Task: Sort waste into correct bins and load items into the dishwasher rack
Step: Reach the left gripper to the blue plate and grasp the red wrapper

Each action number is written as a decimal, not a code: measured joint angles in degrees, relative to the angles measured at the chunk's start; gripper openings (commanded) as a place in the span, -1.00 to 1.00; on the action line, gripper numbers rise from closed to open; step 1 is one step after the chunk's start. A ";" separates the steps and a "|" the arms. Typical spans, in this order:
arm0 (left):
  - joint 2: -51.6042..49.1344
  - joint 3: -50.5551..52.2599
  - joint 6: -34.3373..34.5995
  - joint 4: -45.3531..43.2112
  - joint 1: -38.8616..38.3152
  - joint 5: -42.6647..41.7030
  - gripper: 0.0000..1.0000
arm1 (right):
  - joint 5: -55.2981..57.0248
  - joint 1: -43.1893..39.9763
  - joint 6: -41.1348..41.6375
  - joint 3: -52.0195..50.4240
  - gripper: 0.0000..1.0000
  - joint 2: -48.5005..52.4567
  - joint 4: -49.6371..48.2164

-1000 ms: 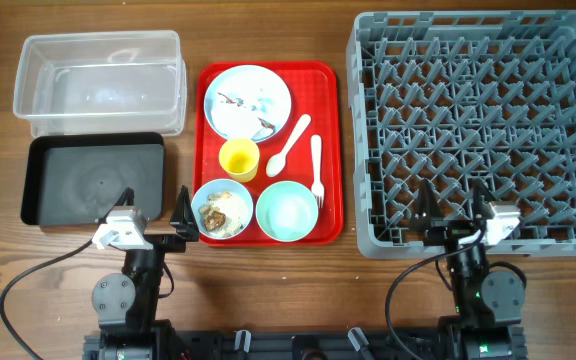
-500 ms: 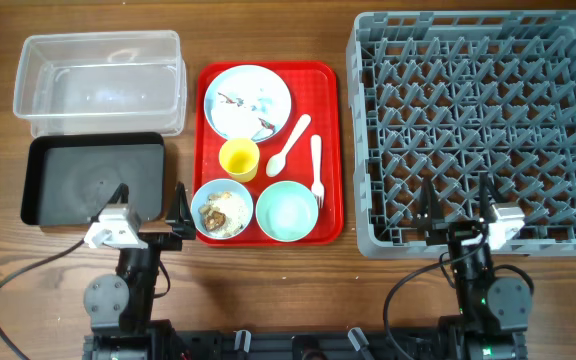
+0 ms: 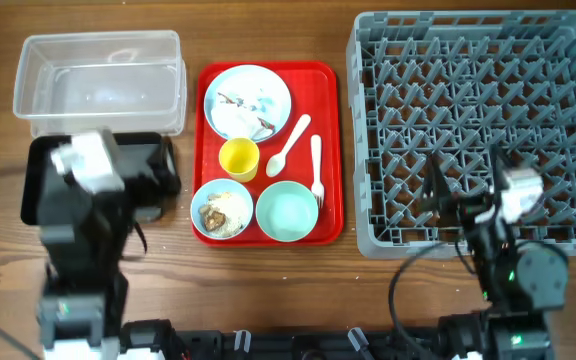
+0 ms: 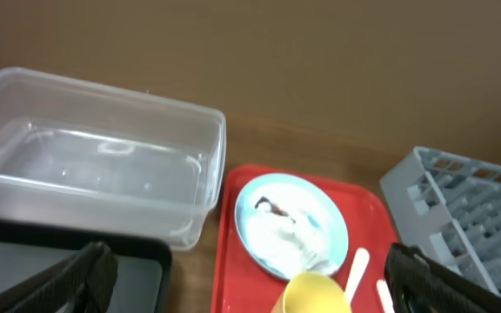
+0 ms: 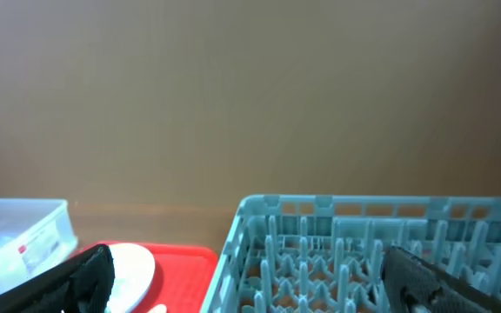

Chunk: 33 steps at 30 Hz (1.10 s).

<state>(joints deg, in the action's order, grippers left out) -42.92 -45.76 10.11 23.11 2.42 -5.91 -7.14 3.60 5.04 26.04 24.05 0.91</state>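
On the red tray (image 3: 333, 150) lie a pale blue plate (image 3: 247, 100) with white tissue (image 4: 292, 236), a yellow cup (image 3: 238, 158), a white spoon (image 3: 288, 146) and a fork (image 3: 316, 168). At its front stand a blue bowl with rice-like food scraps (image 3: 222, 210) and a mint-green bowl (image 3: 287, 210). The clear tub (image 3: 98, 80) and the black tray (image 3: 38, 190) are on the left, the grey dishwasher rack (image 3: 478, 120) on the right. My left gripper (image 4: 252, 291) hangs open and empty above the black tray's right end. My right gripper (image 3: 465, 190) is open and empty over the rack's front edge.
The left arm (image 3: 83, 220) covers most of the black tray in the overhead view. The right arm (image 3: 513, 260) stands at the table's front right. Bare wooden table shows between the red tray and the rack.
Both arms have risen from the table's front edge. The left one now reaches over the black tray, the right one over the rack's front. Both grippers have stayed open.
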 measured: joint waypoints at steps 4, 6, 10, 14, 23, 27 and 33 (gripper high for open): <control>-11.69 -12.98 -0.02 7.78 -1.07 0.04 0.99 | -1.92 0.00 -0.39 8.90 0.99 8.94 8.00; -18.27 -20.74 0.00 12.72 -2.71 0.07 0.99 | -2.80 0.00 -0.66 14.12 0.99 13.70 12.94; -32.41 -37.70 0.00 23.37 -6.62 0.02 0.99 | -4.09 0.00 -2.21 26.18 0.99 23.89 25.18; -44.87 -51.98 0.00 31.65 -9.88 0.04 1.00 | -5.09 0.00 -3.48 34.03 0.99 30.95 32.70; -62.62 -66.07 -0.02 37.27 -15.56 0.02 1.00 | -8.83 0.00 -3.82 37.13 0.99 40.39 35.32; -67.21 -66.07 0.00 34.01 -16.74 -0.39 1.00 | -9.35 0.00 -2.71 37.13 0.99 41.88 36.72; -71.47 -66.20 0.02 32.54 -16.76 -0.66 0.99 | -9.38 0.00 -2.05 37.13 0.99 42.77 37.42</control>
<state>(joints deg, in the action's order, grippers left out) -114.39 -111.96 10.13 55.66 -14.35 -6.57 -16.51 3.60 2.98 63.18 66.83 38.33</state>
